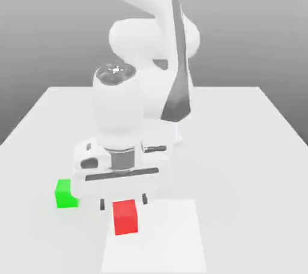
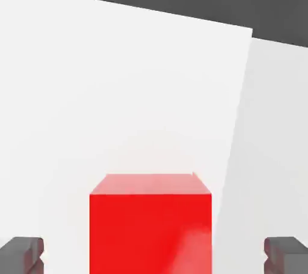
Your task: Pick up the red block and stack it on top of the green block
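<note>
The red block [image 1: 126,219] is a small plain cube resting on the white table near its front edge. Straight above it hangs my gripper [image 1: 123,202], pointing down and open, with a finger on each side of the cube's top. In the hand view the red block [image 2: 150,228] sits between the two dark fingertips [image 2: 21,255], and a clear gap separates each one from the cube. The green block [image 1: 65,193], a cube of the same size, stands on the table to the exterior view's left of the red one, apart from it and from the gripper.
The white table [image 1: 240,146] stretches back to the arm's base [image 1: 156,44] behind the gripper. A brighter white rectangular patch [image 1: 174,237] lies on the table under the red block. Open surface lies to the exterior view's right.
</note>
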Controlling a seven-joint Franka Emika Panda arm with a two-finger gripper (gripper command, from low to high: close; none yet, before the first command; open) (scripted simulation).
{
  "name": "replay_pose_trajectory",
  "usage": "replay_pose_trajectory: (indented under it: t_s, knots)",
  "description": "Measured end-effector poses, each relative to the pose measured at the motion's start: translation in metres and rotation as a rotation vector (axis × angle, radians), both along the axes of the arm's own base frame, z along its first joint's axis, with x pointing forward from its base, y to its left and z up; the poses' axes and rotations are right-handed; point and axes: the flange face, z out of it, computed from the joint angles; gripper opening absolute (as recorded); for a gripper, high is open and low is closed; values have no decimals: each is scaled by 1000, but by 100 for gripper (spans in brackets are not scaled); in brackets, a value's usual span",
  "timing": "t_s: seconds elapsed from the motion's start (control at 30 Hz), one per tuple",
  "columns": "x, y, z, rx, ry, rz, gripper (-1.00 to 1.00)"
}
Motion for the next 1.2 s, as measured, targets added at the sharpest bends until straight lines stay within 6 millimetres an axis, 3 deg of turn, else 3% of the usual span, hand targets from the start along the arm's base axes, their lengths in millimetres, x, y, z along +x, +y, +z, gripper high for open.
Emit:
replay_pose_trajectory:
  t_s: [0.03, 0.07, 0.3, 0.6, 0.9, 1.2]
  knots:
    - [-1, 0, -8, 0, 2, 1, 0]
    - [-2, 0, -15, -1, 3, 2, -100]
    - [-2, 0, -17, -1, 4, 2, -100]
    - [-3, 0, 42, -1, 4, 1, -100]
    - [-30, -64, 59, -39, 18, -219, -100]
    - [-63, -112, 75, -40, 13, -436, -100]
